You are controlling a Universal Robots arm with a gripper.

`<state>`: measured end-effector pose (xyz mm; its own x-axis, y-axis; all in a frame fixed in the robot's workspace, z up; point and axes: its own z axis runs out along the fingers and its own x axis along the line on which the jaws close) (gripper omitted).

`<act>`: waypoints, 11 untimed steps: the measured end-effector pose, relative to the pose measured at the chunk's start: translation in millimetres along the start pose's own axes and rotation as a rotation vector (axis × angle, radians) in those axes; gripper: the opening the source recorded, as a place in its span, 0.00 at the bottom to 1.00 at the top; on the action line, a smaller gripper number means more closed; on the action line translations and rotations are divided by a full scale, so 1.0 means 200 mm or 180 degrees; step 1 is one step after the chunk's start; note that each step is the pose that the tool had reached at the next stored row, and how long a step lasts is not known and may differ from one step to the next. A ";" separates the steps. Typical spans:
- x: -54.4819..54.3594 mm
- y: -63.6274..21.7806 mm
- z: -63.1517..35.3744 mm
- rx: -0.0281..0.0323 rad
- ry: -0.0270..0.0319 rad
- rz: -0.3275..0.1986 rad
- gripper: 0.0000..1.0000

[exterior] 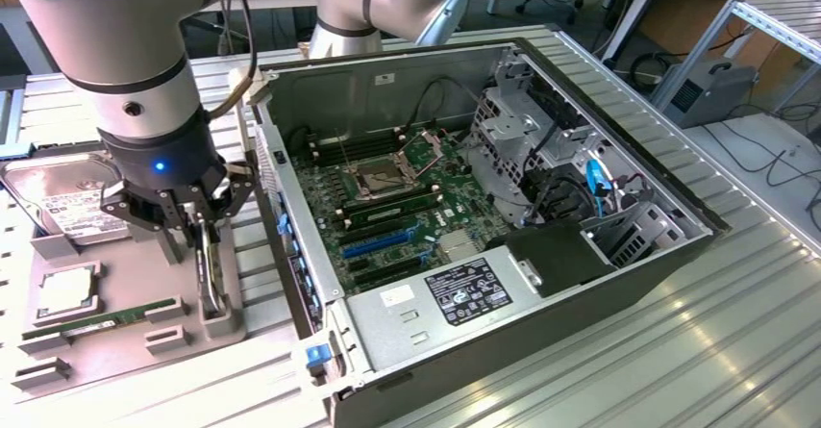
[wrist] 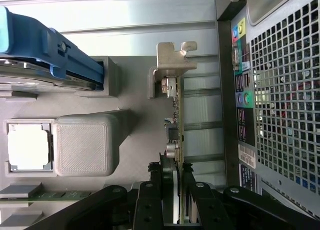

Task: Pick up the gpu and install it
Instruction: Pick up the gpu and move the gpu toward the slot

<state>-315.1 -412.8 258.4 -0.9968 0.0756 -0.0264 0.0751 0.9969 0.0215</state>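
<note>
Grips the gpu [wrist: 176,135] narrowly with the gripper [wrist: 178,175], one finger [wrist: 168,190] against each flat face. Holds it upright on its edge, seated in a slot of the gray tray [exterior: 122,356], metal bracket [wrist: 175,59] at the end away from the fingers. Stands at the exterior view's left of the open computer case [exterior: 552,332], just beside its wall. Shares the tray with a hard drive [exterior: 64,207], a processor [exterior: 67,289] and a memory stick [exterior: 96,322]. Not yet lifted, not yet on the motherboard [exterior: 424,197].
</note>
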 end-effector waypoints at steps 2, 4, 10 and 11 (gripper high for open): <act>0.00 0.000 -0.004 0.0000 0.0000 0.0000 0.27; 0.00 0.000 -0.007 0.0000 0.0000 0.0000 0.27; 0.00 0.000 -0.014 0.0000 0.0000 0.0000 0.27; 0.00 0.000 -0.015 0.0000 0.0000 0.0000 0.27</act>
<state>-315.1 -412.8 261.3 -0.9968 0.0756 -0.0265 0.0751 0.9969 0.0215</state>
